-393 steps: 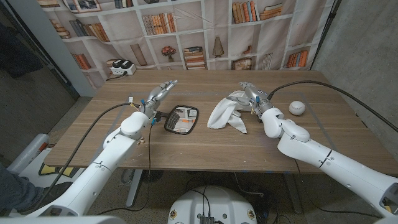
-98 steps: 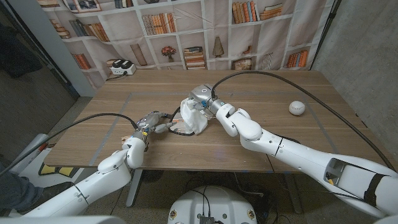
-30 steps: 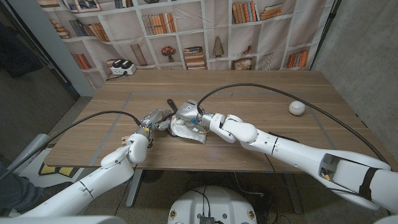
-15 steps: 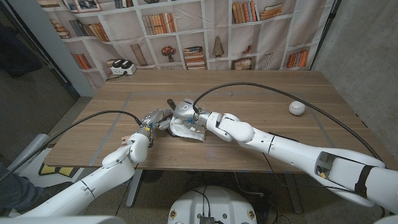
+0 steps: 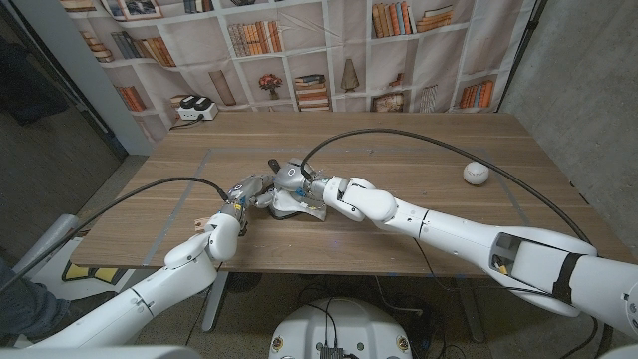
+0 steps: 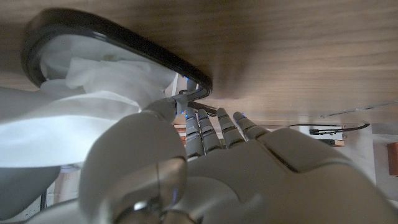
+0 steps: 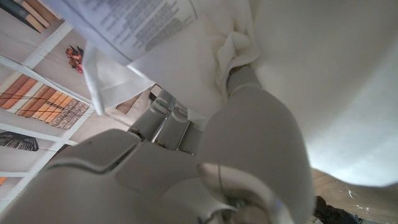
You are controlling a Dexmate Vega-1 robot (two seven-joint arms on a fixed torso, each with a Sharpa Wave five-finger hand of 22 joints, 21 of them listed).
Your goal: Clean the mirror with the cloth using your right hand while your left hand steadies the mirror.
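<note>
In the head view the white cloth (image 5: 304, 206) lies bunched over the mirror (image 5: 271, 166), of which just a bit of black rim shows. My right hand (image 5: 291, 179) presses down on the cloth and grips it. My left hand (image 5: 249, 189) is at the mirror's left edge, right beside the right hand. The left wrist view shows the mirror's black rim (image 6: 124, 43) with the cloth (image 6: 87, 93) on the glass, and the left hand's fingers (image 6: 208, 121) reach the rim and hold it. Cloth (image 7: 311, 74) is gathered around my right hand (image 7: 186, 155) in the right wrist view.
A white ball (image 5: 477, 172) sits on the wooden table (image 5: 419, 160) at the right. The right arm's black cable (image 5: 399, 135) arcs over the table's middle. A white box (image 5: 194, 108) stands at the back left corner, with a bookshelf backdrop behind.
The right hand has slid the cloth leftwards over the mirror, closer to the left hand. Much earlier the cloth lay to the right of the bare mirror, both hands apart.
</note>
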